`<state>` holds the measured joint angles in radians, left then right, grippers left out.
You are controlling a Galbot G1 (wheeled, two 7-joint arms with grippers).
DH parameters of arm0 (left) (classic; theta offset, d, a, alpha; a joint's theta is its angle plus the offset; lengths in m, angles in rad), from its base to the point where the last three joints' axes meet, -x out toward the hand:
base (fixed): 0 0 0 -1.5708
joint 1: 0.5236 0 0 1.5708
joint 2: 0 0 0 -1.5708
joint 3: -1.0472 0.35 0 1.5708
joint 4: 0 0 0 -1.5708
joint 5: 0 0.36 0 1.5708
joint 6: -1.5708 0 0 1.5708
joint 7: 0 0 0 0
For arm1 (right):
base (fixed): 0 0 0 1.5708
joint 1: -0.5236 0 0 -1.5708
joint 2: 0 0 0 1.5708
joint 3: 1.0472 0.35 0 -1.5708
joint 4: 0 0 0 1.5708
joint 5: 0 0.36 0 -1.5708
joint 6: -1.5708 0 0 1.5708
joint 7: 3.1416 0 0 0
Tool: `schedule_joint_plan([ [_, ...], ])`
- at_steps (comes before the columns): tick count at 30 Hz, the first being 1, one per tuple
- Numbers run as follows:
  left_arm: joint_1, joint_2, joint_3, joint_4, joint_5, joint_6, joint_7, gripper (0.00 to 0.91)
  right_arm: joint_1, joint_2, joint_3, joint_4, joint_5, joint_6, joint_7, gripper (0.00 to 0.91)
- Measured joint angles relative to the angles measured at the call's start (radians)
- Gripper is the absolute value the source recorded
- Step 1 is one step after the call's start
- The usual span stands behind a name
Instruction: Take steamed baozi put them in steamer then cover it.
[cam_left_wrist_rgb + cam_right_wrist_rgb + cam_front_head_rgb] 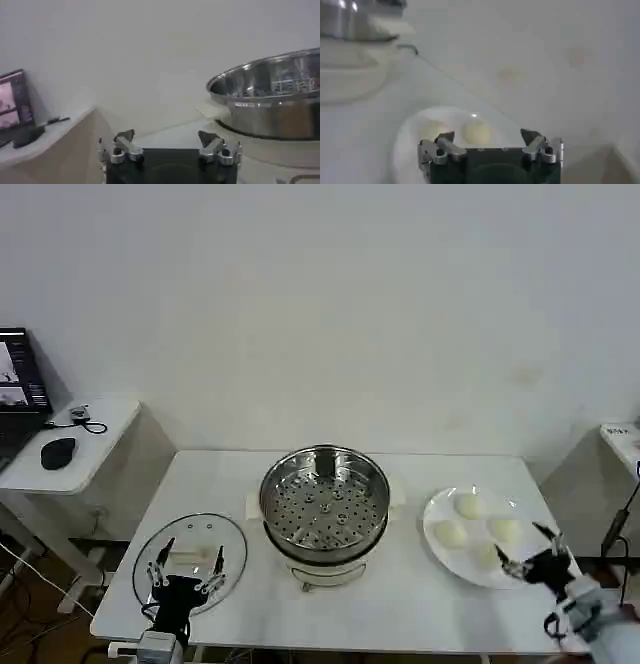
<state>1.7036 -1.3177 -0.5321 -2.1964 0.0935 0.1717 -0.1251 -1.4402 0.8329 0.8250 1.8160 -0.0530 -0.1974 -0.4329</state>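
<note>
While the left end effector (186,576) waits wide over the cover (190,559), the right end effector (530,550) — spread wide — should settle squarely around the nearest baozi (489,555) before closing gently.

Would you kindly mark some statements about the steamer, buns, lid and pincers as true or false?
1. All four baozi sit on the white plate. True.
2. The steamer already holds a bun. False: its perforated tray is empty.
3. The glass lid covers the steamer. False: it lies flat on the table, on the steamer's left.
4. The right pincer is open at the plate's near edge. True.
5. The left pincer grips a bun. False: it is open above the lid.
</note>
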Motion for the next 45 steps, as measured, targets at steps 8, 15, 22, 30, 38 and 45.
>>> schedule_joint_plan([
  [8, 0.004, -0.006, -0.029, -0.001, 0.036, 0.002, 0.044, 0.907, 0.365, -0.169, -0.247, -0.247, -0.191, 0.091, -0.24, 0.907],
  [15, 0.008, -0.018, -0.053, -0.007, 0.05, -0.003, 0.058, 0.907, 0.728, -0.213, -0.583, -0.474, -0.265, 0.183, -0.428, 0.907],
  [22, 0.002, -0.025, -0.059, -0.02, 0.067, -0.001, 0.067, 0.907, 1.013, -0.184, -0.886, -0.67, -0.291, 0.232, -0.562, 0.907],
  [30, 0.007, -0.033, -0.072, -0.027, 0.078, -0.003, 0.075, 0.907, 1.196, -0.102, -1.088, -0.842, -0.307, 0.251, -0.619, 0.907],
  [38, 0.009, -0.033, -0.083, -0.027, 0.081, -0.004, 0.08, 0.907, 1.273, -0.04, -1.19, -0.948, -0.319, 0.265, -0.637, 0.907],
  [45, 0.01, -0.033, -0.085, -0.026, 0.083, -0.009, 0.082, 0.907, 1.312, 0.001, -1.231, -1.008, -0.319, 0.276, -0.629, 0.907],
])
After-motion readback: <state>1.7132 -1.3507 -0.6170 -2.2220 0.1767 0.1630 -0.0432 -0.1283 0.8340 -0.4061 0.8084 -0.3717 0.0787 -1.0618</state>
